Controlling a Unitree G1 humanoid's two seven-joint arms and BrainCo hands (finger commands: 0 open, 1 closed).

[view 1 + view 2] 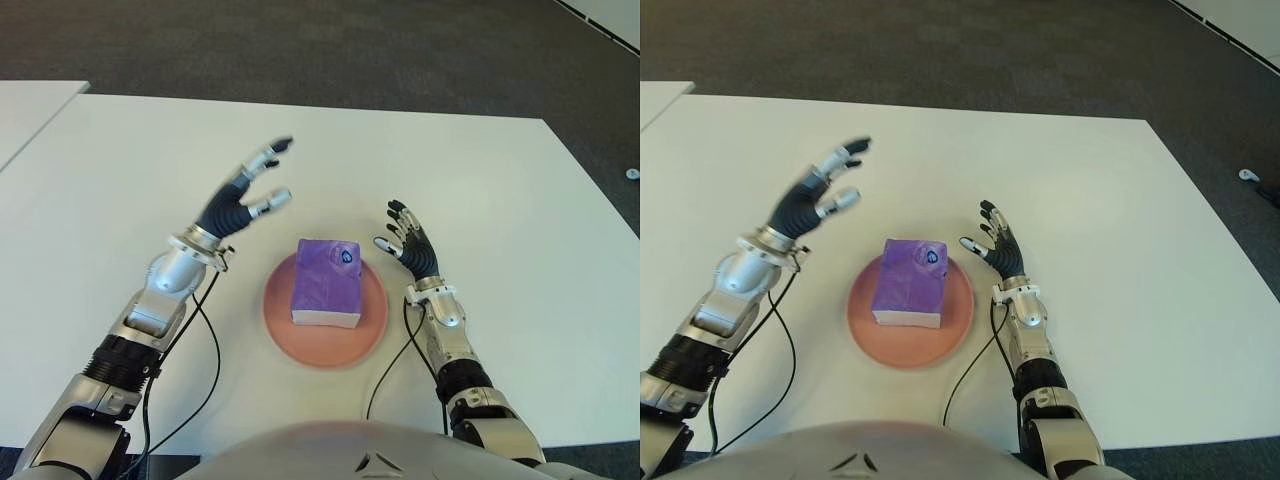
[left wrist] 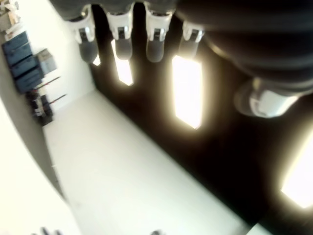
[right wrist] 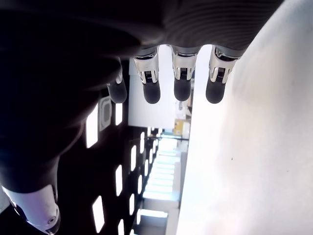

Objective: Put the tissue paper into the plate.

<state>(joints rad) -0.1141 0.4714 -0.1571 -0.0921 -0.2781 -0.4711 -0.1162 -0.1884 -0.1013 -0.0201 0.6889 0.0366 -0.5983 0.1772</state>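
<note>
1. Broadly, we see a wide white rectangular table (image 1: 500, 200) filling most of both eye views, with dark grey carpet (image 1: 350, 40) beyond its far edge and the corner of a second white table (image 1: 30, 100) at the far left.
2. Next in size, our two silver-and-black arms reach forward over the table from the near edge, each trailing a thin black cable (image 1: 205, 380) that lies on the tabletop.
3. Between the arms, near the table's front edge, sits a round salmon-pink plate (image 1: 325, 352).
4. On that plate lies the purple rectangular tissue paper pack (image 1: 326, 280), flat, with a small round mark on its top near the far right corner; it covers the middle and far part of the plate and is held by neither hand.
5. Our left hand (image 1: 243, 198) is raised to the left of and beyond the plate, well apart from the pack, fingers (image 2: 120, 46) curved in an open C shape and grasping nothing.
6. Our right hand (image 1: 410, 245) shows just to the right of the plate, palm turned towards the pack, its fingers (image 3: 182, 88) spread and extended, empty and not touching the pack.
</note>
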